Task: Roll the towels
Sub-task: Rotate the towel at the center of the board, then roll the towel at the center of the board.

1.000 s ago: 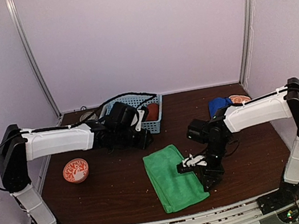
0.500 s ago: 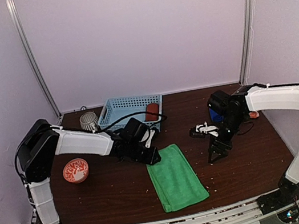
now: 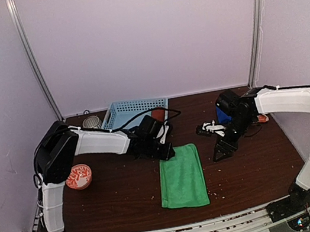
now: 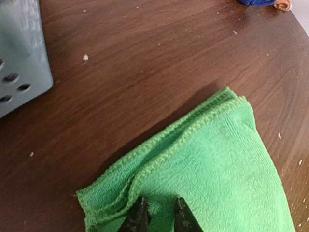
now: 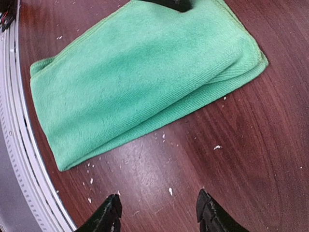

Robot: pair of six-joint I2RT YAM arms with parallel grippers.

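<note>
One green towel [image 3: 182, 176] is laid flat on the worktop [image 3: 115, 195].
The left fingers are parted on it near its far edge; the right fingers [image 3: 221, 151] are held open near its right side.

green towel [image 3: 182, 176] lies flat, folded long; rust-red towel [image 3: 158, 115] rolled, well behind it.

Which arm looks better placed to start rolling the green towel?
The left, I'd say. The left pincer is slightly open on the green towel near its far edge, ready to work it. The right pincer hangs open over the bare table beside the cloth.
</note>
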